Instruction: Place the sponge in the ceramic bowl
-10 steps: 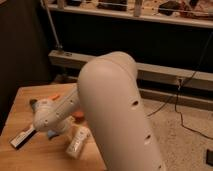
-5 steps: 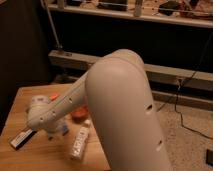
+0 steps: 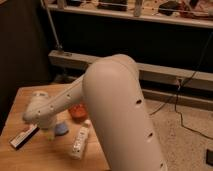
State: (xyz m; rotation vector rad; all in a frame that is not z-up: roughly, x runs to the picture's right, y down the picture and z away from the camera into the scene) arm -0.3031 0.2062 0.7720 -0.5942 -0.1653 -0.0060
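"Orange-red and glossy, that ceramic bowl [image 3: 78, 111]. Do you see anything pale in it from where you stand?"

"No. What shows of its hollow is plain orange, so I'd say the sponge isn't in it. The sponge [image 3: 61, 130] lies on the wooden table [image 3: 30, 159], just in front of the bowl and a little to its left, under the gripper [image 3: 51, 133]."

"You're sure that's the sponge?"

"Fairly. It's a small, low, yellowish-white lump with soft-looking edges, narrower than the bowl. The wrist of the white arm [image 3: 115, 110] covers its top, so I won't swear to its shape."

"And the gripper?"

"Above the tabletop, just over the sponge, hanging from that wrist. It stands spread wide, and I can make out nothing in it. Whether it touches the sponge I can't tell."

"So what's left?"

"By my reckoning, the whole carry. The sponge has to be pinched, lifted over the rim and let go inside. The way is short, with the bowl so near, and the bottle lies off to the side of it."
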